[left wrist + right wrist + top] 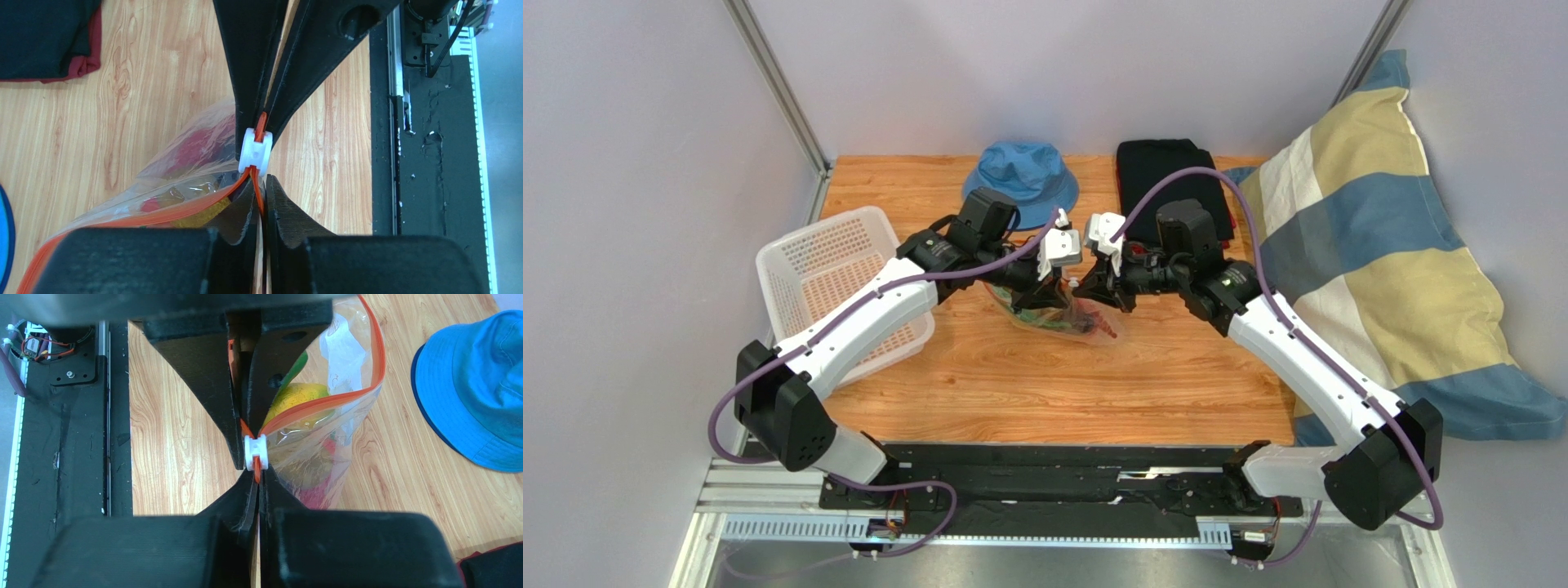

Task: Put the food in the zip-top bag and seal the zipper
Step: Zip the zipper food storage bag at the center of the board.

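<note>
Treat the left gripper (261, 187), pinched fully closed on the zipper (325, 403) at lower centre of its own view, as the anchor on the bag side of the white slider (253, 152). Use the right gripper (258, 484), likewise clamped shut on the orange-red strip just below the slider at mid-frame of its view, for the pull. Find the zip-top bag (1063, 319) at centre of the overhead view, between the two grippers, open-mouthed toward the upper right of the right wrist view, with the food (296, 399) already inside. Draw straight along the strip, never across it, taut and level. Possibly gripping only the strip and not the slider itself, hard to tell here, so check for slip early. Avoid dragging crinkled film into the track.
</note>
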